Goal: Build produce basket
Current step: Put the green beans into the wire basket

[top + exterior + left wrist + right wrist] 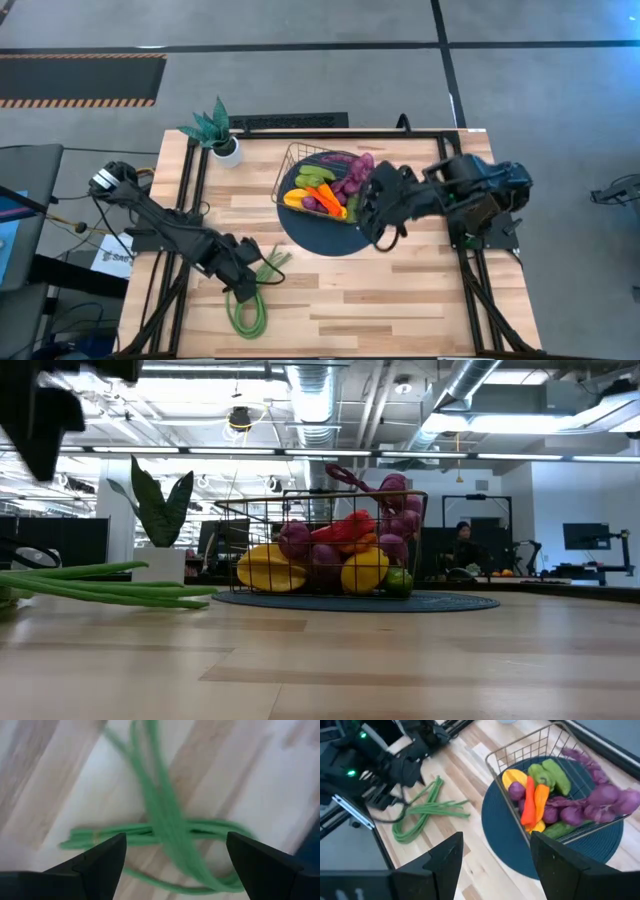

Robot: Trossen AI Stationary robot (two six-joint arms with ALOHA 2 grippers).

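Note:
The long green beans (248, 305) lie in a loose loop on the wooden table, near its near-left part; they also show in the low view as green beans (100, 585). My left gripper (246, 272) is open above them, its fingers standing on either side of the bunch (167, 830). The wire basket (290, 165) sits on a dark blue round mat (330, 238) and holds purple onions (355, 175), orange and red peppers, a yellow piece and green fruits (550, 775). My right gripper (372, 225) is open and holds nothing, just to the near-right of the basket (520, 750).
A spiky green plant in a white pot (218, 135) stands at the table's far-left corner. Black frame rails (190, 190) run along the left and right table edges. Bare wood (400, 300) stretches across the near right of the table.

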